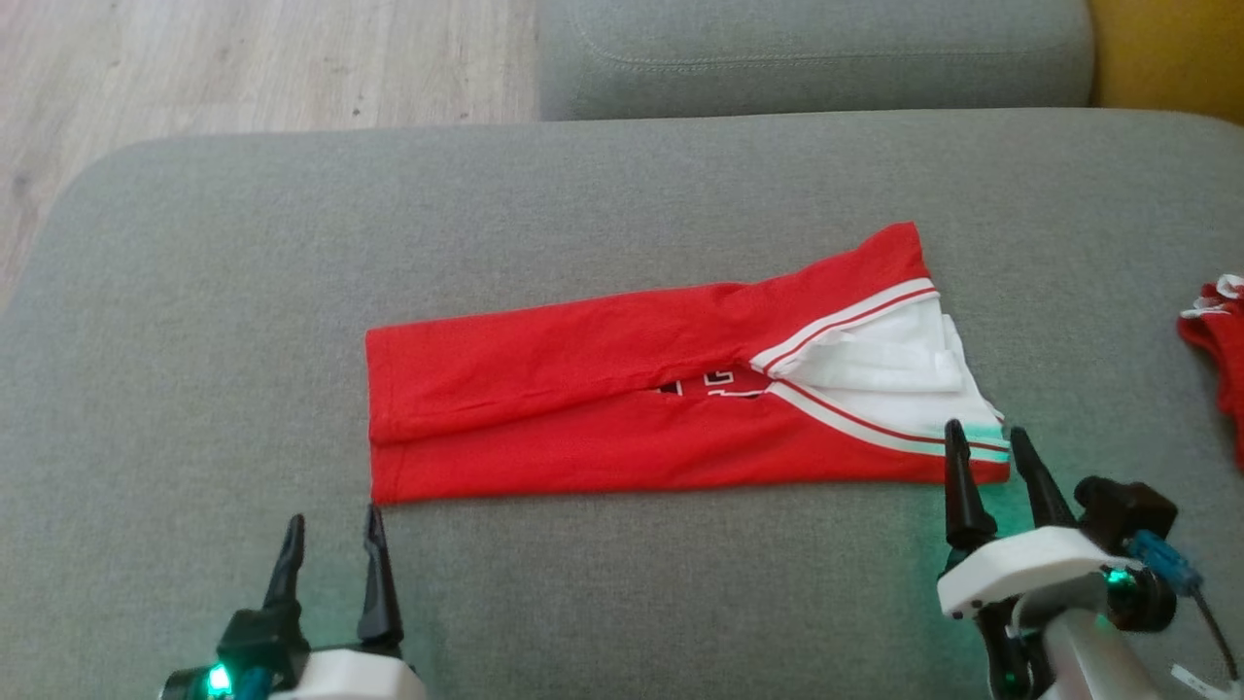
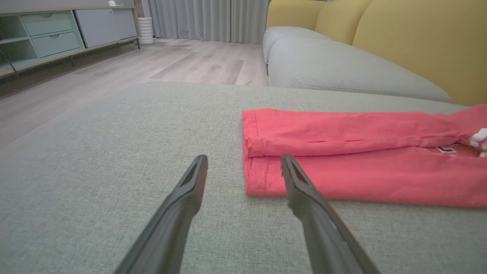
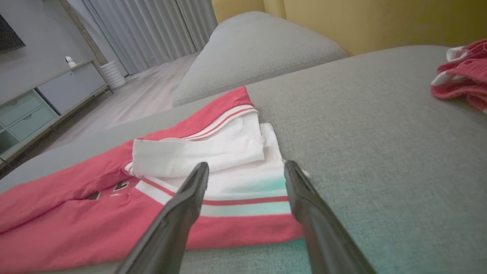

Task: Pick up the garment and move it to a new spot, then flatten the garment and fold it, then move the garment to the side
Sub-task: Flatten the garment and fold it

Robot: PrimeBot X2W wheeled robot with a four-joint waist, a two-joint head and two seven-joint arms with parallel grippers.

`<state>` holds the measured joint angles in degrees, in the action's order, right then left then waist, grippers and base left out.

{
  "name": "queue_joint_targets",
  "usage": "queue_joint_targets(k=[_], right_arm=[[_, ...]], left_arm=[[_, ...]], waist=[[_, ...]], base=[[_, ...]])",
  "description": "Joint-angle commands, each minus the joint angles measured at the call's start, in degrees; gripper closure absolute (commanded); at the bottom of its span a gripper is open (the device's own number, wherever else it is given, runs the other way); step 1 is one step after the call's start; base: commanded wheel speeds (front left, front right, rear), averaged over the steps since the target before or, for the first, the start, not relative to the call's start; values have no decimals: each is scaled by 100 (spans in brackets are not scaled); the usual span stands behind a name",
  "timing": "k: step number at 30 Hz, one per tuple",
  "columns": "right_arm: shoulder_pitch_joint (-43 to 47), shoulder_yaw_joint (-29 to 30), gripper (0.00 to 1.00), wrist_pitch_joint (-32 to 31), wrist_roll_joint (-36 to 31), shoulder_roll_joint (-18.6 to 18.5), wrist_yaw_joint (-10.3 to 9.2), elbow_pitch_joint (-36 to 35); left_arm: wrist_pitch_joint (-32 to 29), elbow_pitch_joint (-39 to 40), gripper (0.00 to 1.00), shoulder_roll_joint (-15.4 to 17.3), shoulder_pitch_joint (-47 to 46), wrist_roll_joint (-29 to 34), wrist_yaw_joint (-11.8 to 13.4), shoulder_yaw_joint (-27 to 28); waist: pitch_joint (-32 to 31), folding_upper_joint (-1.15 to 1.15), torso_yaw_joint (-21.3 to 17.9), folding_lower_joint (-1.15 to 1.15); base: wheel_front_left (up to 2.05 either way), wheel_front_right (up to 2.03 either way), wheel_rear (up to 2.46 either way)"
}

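The garment [image 1: 622, 408] is a red shirt with white sleeves and red-striped trim, folded into a long band across the grey sofa seat [image 1: 622, 194]. My left gripper [image 1: 332, 523] stands open just short of its near left corner, which lies beside the right finger in the left wrist view [image 2: 266, 182]. My right gripper [image 1: 984, 437] is open at the garment's near right corner, its fingertips over the white striped edge [image 3: 247, 190]. Nothing is held between either pair of fingers.
A second red and white cloth [image 1: 1217, 331] lies bunched at the seat's right edge [image 3: 462, 74]. Another grey cushion [image 1: 816, 53] sits beyond, with a yellow sofa back [image 2: 418, 45] to its right. Wooden floor [image 1: 243, 58] and a low cabinet [image 2: 57, 34] lie to the left.
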<state>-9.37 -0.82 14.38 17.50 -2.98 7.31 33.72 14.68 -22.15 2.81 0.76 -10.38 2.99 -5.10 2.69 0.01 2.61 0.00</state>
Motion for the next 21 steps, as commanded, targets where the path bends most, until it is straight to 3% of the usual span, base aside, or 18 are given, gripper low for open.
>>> queue_joint_targets(k=[1, 7, 14, 21], right_arm=[[-283, -67, 0, 62, -100, 8, 18, 38], [-962, 148, 0, 39, -267, -60, 18, 720], [-2015, 536, 0, -193, -653, -372, 18, 2011], [-2401, 390, 0, -364, -610, -349, 18, 2792]], left_arm=[[31, 187, 0, 9, -151, -43, 15, 67], [31, 176, 0, 8, -286, -92, 20, -132], [31, 102, 0, 8, -484, -246, 69, -299], [31, 131, 0, 8, -601, -299, 141, -313]], waist=[[55, -1, 56, 0], [258, -1, 183, 0], [609, -1, 428, 0], [852, -1, 550, 0]], base=[[0, 0, 0], [0, 0, 0], [0, 0, 0], [0, 0, 0]])
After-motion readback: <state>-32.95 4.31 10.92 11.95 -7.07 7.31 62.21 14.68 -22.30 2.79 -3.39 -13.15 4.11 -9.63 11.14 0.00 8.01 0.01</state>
